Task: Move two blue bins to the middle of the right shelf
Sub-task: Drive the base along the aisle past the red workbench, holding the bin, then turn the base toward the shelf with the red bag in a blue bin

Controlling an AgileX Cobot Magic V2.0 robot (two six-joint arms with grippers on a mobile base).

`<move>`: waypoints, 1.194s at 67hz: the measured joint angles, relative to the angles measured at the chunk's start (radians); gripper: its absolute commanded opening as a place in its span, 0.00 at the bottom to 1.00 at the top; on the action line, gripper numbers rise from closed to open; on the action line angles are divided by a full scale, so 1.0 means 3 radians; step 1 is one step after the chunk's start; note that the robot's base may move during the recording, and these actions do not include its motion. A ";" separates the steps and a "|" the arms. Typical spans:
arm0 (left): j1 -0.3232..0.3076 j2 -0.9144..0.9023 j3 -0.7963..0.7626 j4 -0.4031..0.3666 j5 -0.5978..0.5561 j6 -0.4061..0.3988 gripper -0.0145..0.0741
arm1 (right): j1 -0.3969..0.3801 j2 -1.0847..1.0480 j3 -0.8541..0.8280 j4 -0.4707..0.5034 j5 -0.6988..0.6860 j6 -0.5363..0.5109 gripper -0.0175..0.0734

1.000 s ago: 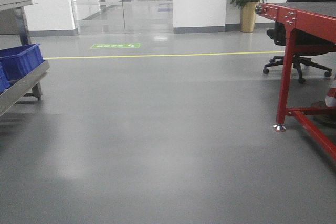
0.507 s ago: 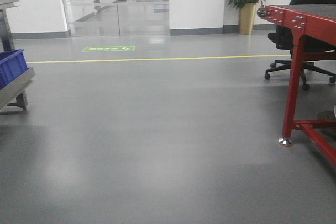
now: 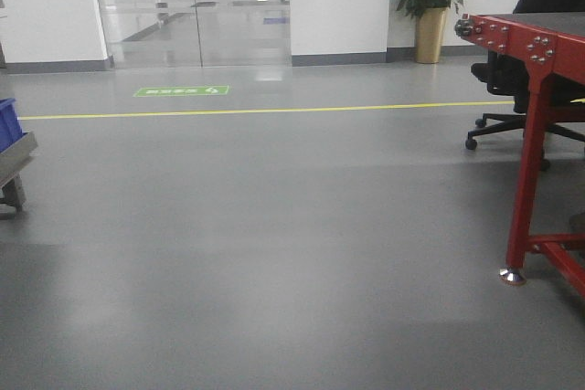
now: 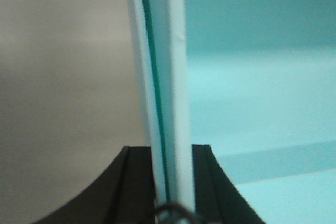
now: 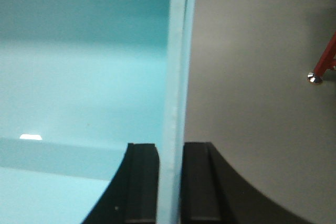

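Observation:
Pale cyan bin plastic fills both wrist views. In the left wrist view my left gripper [image 4: 172, 182] is shut on an upright bin wall [image 4: 176, 77], which shows two pale layers with a dark gap between them, like two nested bins; the bin inside [image 4: 252, 77] lies to its right. In the right wrist view my right gripper [image 5: 170, 182] is shut on the opposite wall [image 5: 177, 66], with the bin inside [image 5: 79, 77] to its left. Grey floor shows beyond both walls. The bins and grippers do not show in the front view. The right shelf is out of view.
Ahead is open grey floor with a yellow line [image 3: 274, 110] and a green floor sign [image 3: 181, 91]. A red-framed table [image 3: 535, 70] stands at the right, its foot also in the right wrist view [image 5: 315, 78]. A steel rack edge [image 3: 14, 157] with a dark blue bin [image 3: 7, 121] is at the far left. Glass doors [image 3: 192, 6], a plant [image 3: 428, 6] and an office chair [image 3: 512, 121] are behind.
In the front view the left rack with its dark blue bins has slid almost out at the left edge. The red table leg has moved right and lower.

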 measured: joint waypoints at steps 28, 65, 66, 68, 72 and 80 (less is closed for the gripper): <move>0.0000 0.0000 0.0000 0.0000 0.0000 0.0000 0.04 | 0.0000 0.0000 0.0000 0.0000 0.0000 0.0000 0.01; 0.0000 0.0006 0.0000 0.0000 -0.0007 0.0000 0.04 | 0.0000 0.0000 0.0000 0.0000 0.0000 0.0000 0.01; 0.0000 0.0006 0.0000 0.0000 -0.0007 0.0000 0.04 | 0.0000 0.0000 0.0000 0.0000 0.0000 0.0000 0.01; 0.0000 0.0006 0.0000 0.0000 -0.0007 0.0000 0.04 | 0.0000 0.0000 0.0000 0.0000 0.0000 0.0000 0.01; 0.0000 0.0006 0.0000 0.0000 -0.0007 0.0000 0.04 | 0.0000 0.0000 0.0000 0.0000 0.0000 0.0000 0.01; 0.0000 0.0006 0.0000 0.0000 -0.0007 0.0000 0.04 | 0.0000 0.0000 0.0000 0.0000 0.0000 0.0000 0.01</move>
